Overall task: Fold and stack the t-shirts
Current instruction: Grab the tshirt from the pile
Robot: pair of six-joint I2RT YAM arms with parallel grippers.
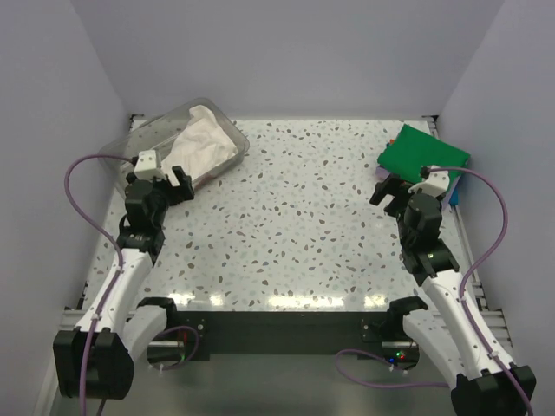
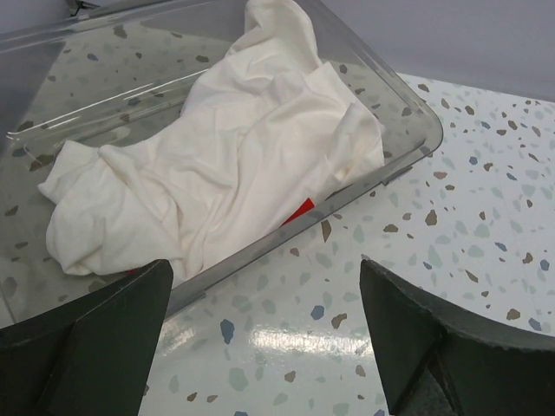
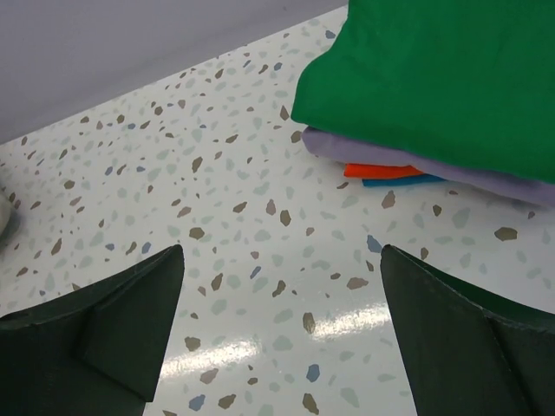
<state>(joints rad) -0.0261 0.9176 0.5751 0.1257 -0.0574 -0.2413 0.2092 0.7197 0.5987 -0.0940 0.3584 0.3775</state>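
One crumpled cream t-shirt (image 2: 217,165) waits in the clear tub (image 1: 143,139) at the worktop's (image 1: 303,217) far-left corner, folded shirts (image 1: 422,156) stacked far-right; our left gripper (image 2: 264,338) and right gripper (image 3: 277,329) gape empty, so we judge lifting it out comes next, reaching over the rim.

The folded green cloth t-shirt (image 3: 434,78) hides all but the edges of the lavender t-shirt (image 3: 325,147), orange t-shirt (image 3: 377,171) and blue t-shirt (image 3: 390,182) beneath.
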